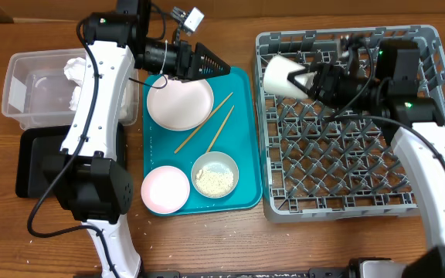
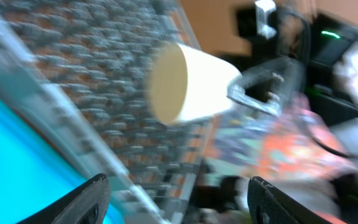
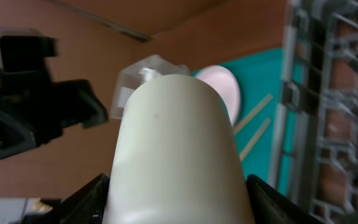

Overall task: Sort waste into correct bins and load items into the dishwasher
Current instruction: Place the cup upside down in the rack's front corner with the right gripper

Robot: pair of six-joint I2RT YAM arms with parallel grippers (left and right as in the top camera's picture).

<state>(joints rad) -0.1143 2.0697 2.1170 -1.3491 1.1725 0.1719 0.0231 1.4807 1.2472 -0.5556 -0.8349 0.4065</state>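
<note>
Note left gripper (image 1: 215, 68) just left of dish rack (image 1: 338, 211), fingers spread with nothing between them; best parked clear of the rack. Note white cup (image 1: 280, 75) lying sideways above the rack's upper-left corner, wide end facing away from the rack, narrow end clamped by right gripper (image 1: 304, 77). Turn wide end down, lower between pegs at that corner, and release only once seated, since a tilted drop probably rolls.

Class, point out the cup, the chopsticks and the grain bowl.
cup (image 1: 279, 75), overhead view, side wall.
chopsticks (image 1: 204, 123), overhead view, middle of one stick.
grain bowl (image 1: 234, 164), overhead view, bare inner wall.
</note>
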